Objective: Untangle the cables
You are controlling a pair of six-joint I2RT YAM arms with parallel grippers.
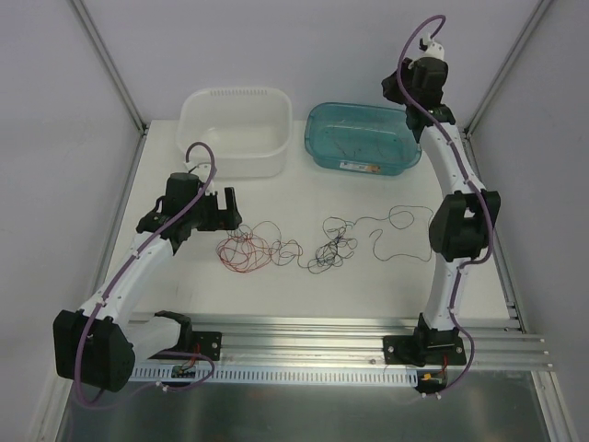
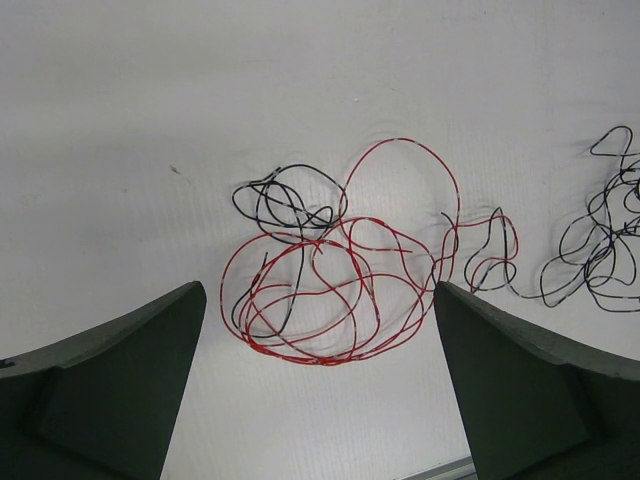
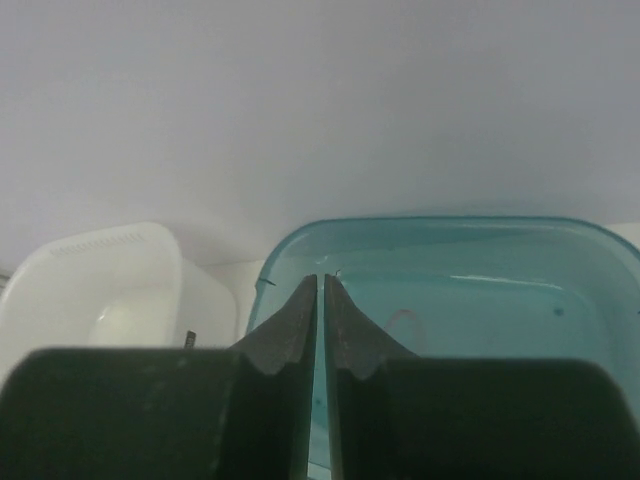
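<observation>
Most cables lie knotted mid-frame; a few sit in the teal bin. Left hand open, right hand closed.

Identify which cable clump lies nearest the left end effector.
The mostly red tangle, seen right ahead of the open left end effector in its wrist view; the black tangle and the loose black loop lie farther right.

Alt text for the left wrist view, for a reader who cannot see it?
A tangle of red cable loops, with a black cable knotted into its upper left, lies on the white table below the open left gripper, whose dark fingers frame it. A separate black cable tangle sits at the right edge.
</observation>
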